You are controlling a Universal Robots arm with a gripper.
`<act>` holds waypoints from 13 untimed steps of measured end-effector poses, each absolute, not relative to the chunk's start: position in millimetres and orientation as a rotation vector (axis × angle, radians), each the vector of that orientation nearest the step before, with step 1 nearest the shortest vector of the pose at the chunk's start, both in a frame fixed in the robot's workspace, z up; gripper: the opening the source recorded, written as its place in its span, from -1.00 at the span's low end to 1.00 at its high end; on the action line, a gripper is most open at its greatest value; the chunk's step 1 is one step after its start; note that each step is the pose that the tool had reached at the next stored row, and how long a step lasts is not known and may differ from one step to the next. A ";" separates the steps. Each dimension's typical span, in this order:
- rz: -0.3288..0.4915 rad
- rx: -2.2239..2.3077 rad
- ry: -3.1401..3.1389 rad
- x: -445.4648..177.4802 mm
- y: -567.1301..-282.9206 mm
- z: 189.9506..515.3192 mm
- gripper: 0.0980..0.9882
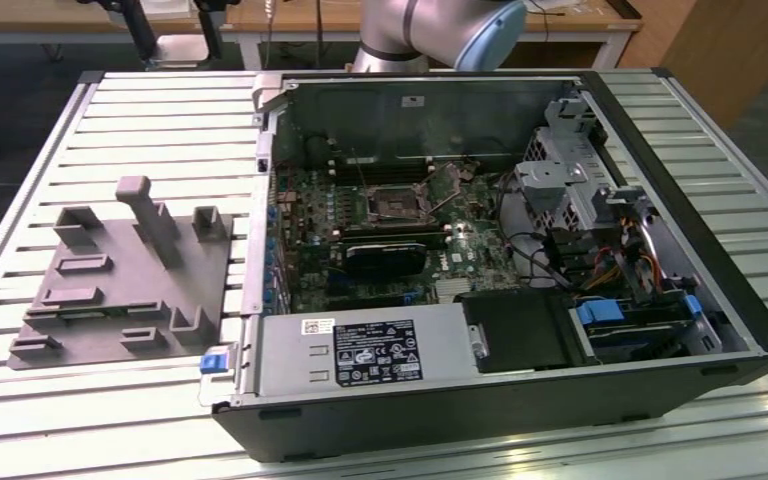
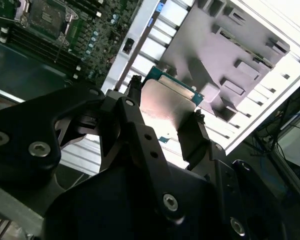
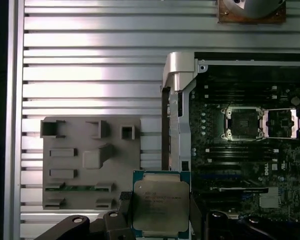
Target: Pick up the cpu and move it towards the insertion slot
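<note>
- Black two-fingered gripper (image 3: 160,210) is clamped on the silvery square cpu (image 3: 161,206), carried above the slatted table.
- The metal-framed insertion slot (image 3: 242,122) lies apart; keep the chip level and square during approach.

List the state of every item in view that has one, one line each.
cpu: gripped, lifted off the fixture, metal top facing the first wrist view.
gripper: shut on the cpu's two opposite edges.
insertion slot: empty, its metal frame swung open to one side.
computer case: lying on its side, side panel off, board exposed.
grey fixture: resting flat on the slatted table.
</note>
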State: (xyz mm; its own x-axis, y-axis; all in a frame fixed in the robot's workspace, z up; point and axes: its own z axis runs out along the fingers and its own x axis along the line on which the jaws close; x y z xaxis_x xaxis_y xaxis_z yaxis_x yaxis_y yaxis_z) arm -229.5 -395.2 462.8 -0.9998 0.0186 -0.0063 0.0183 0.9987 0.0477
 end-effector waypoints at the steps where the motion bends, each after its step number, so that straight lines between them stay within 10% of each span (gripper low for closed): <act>1: 0.075 0.029 3.133 -226.4 -395.0 461.3 0.00; 13: 0.075 0.028 3.125 -203.6 -394.6 446.5 0.00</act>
State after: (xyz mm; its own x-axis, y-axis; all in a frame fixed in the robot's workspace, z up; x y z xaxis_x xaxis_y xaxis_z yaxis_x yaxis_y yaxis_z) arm -203.6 -394.6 446.5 -0.9997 0.0186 -0.0150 0.0178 0.9987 0.0478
